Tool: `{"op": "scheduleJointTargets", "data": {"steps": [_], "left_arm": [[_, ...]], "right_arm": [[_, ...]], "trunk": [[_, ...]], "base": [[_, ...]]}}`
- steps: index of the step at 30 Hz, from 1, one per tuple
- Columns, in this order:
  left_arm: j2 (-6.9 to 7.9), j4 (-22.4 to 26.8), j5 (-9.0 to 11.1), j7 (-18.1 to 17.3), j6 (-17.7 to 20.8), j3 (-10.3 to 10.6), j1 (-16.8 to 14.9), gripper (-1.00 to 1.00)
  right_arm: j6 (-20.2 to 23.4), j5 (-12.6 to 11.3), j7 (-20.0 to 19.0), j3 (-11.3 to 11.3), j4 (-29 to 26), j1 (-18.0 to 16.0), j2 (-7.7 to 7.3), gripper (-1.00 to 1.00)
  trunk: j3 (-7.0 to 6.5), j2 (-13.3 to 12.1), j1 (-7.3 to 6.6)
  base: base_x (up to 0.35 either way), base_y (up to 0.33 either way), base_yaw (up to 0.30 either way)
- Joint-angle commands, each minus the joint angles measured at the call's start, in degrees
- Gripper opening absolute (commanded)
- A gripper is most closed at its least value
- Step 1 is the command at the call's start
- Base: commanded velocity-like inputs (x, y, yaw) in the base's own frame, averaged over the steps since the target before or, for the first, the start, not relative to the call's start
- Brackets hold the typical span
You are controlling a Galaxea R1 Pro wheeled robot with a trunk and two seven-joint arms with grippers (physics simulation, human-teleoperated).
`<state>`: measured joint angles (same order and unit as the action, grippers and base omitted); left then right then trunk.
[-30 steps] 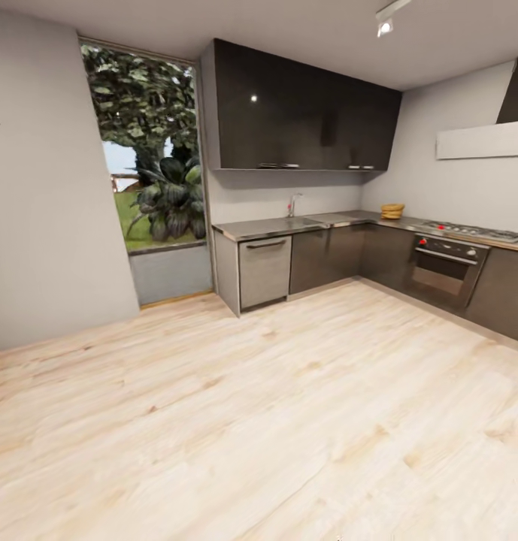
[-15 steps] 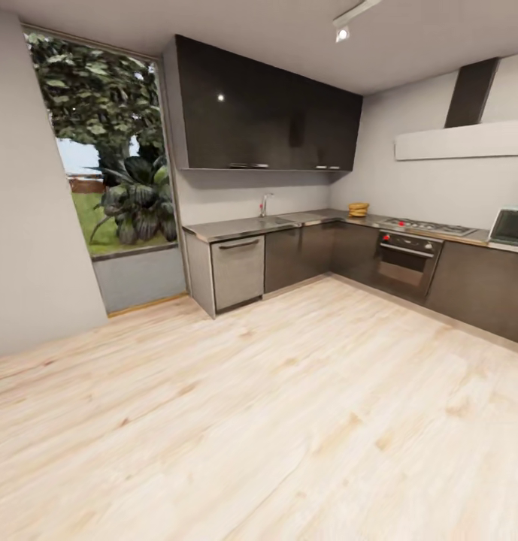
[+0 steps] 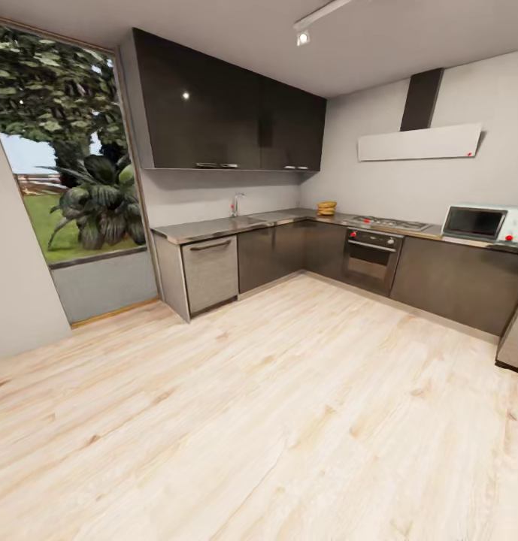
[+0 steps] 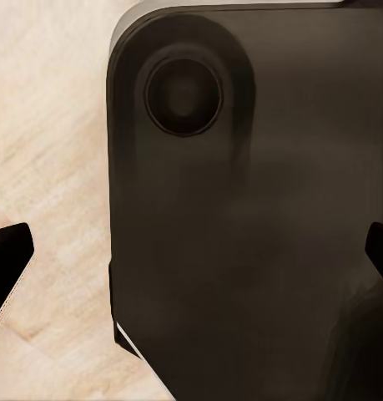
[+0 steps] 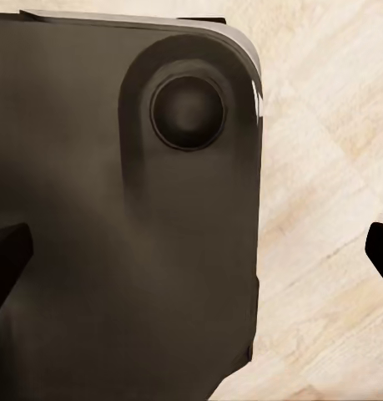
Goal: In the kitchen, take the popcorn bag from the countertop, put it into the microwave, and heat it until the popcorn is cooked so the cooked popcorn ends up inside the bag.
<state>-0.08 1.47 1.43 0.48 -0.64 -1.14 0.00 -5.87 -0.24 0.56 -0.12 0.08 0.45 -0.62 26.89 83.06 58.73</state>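
The pale microwave [image 3: 484,223] with its dark glass door stands on the countertop [image 3: 213,227] at the far right of the head view. A small tan-brown thing [image 3: 327,208], too far off to make out but possibly the popcorn bag, sits on the worktop's corner left of the hob. No popcorn can be seen. My left gripper [image 4: 191,259] is open, its dark fingertips [image 4: 9,266] far apart with nothing between them. My right gripper [image 5: 191,255] is open and empty in the same way. Both hang over my own dark base and the wooden floor.
An L-shaped run of dark cabinets holds a sink tap [image 3: 234,203], a hob [image 3: 386,222] and an oven [image 3: 371,257]. A grey appliance edge [image 3: 516,342] juts in at the right. Wide pale wooden floor [image 3: 274,406] lies between me and the counters. A tall window [image 3: 63,158] is at the left.
The whole view has swung to the right, so the camera turned. The window slid leftward and the microwave has come fully into view at the right.
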Motion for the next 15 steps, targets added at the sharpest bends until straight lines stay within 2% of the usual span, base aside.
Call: {"op": "scheduleJointTargets", "data": {"steps": [1, 15], "left_arm": [[-0.01, 0.02, 0.15, 0.05, -0.07, -0.09, 0.0, 1.0], [-0.01, 0.02, 0.15, 0.05, -0.07, -0.09, 0.0, 1.0]], "right_arm": [[-0.16, -0.02, 0.03, -0.04, 0.01, -0.01, 0.0, 1.0], [-0.11, -0.02, -0.03, 0.03, 0.01, -0.01, 0.0, 1.0]], "trunk": [[0.04, 0.02, 0.0], [0.04, 0.02, 0.0]], "base": [[0.0, 0.0, -0.253], [0.0, 0.0, -0.254]]}}
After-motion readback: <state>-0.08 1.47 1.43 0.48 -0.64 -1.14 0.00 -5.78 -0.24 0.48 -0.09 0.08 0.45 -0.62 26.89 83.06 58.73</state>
